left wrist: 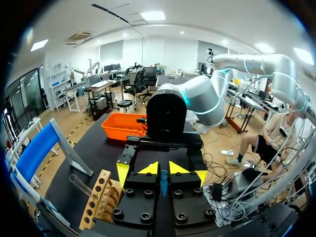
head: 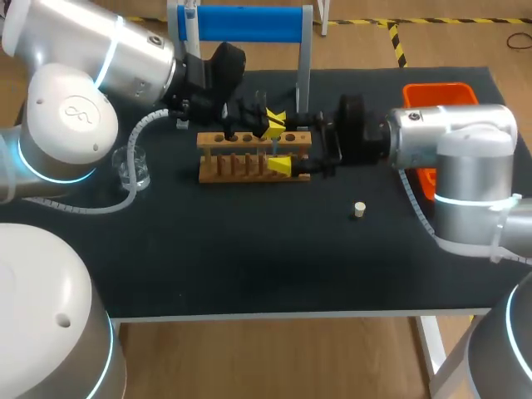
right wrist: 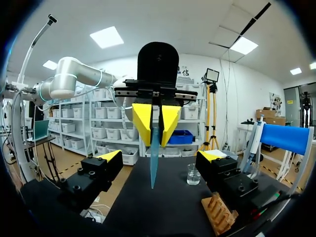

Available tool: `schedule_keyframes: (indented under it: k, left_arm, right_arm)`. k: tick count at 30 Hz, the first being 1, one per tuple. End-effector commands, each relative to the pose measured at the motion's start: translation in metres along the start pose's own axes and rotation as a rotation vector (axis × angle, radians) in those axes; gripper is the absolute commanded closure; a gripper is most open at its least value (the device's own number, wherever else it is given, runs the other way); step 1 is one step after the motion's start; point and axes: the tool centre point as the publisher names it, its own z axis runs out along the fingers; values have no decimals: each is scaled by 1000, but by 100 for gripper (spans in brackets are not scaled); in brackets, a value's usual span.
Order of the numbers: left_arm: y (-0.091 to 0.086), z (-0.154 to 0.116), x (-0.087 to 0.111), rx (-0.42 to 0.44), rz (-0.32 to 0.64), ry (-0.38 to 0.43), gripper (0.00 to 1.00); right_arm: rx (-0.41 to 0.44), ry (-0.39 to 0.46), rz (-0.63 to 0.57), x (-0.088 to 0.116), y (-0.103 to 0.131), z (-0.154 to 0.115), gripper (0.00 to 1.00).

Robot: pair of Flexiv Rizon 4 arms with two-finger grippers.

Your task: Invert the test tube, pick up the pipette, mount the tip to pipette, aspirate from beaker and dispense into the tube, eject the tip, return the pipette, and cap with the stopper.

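The left claw was pinched shut on a slim blue pipette tip, holding it pointed downward over the wooden tube rack. The right claw faced it with its fingers spread wide, one on each side of the tip, not touching it. A clear test tube stood upright in the rack. The beaker stood off to the rack's left. The stopper lay on the black table, apart from the rack.

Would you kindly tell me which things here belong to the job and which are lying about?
Job: blue pointed tube in left gripper; wooden tube rack; clear glass beaker; small cork stopper; white pipette on blue stand.
Lying about: orange plastic bin, possibly for ejected tips.
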Motion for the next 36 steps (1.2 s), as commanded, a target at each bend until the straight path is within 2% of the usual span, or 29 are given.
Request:
schedule_keyframes:
  k: [1, 7, 9, 12, 18, 31, 35, 36]
  left_arm:
    - [0, 1, 0, 1, 1, 0, 100]
    - [0, 1, 0, 1, 1, 0, 100]
    - [0, 1, 0, 1, 1, 0, 100]
    - [0, 1, 0, 1, 1, 0, 100]
    - [0, 1, 0, 1, 1, 0, 100]
    - [0, 1, 0, 1, 1, 0, 100]
    - [0, 1, 0, 1, 1, 0, 100]
    - [0, 1, 0, 1, 1, 0, 100]
  right_arm:
    - [-5, -3, -2, 3, -2, 8, 9]
    - [-6, 5, -5, 6, 1, 12, 27]
    - [-3, 9, -7, 7, 1, 13, 39]
    - [-1, 10, -7, 8, 2, 13, 49]
    - [-4, 10, 0, 9, 3, 12, 54]
    - [-6, 17, 7, 12, 2, 5, 57]
    - [-9, 18, 7, 13, 3, 3, 60]
    - [-9, 19, 6, 13, 4, 2, 65]
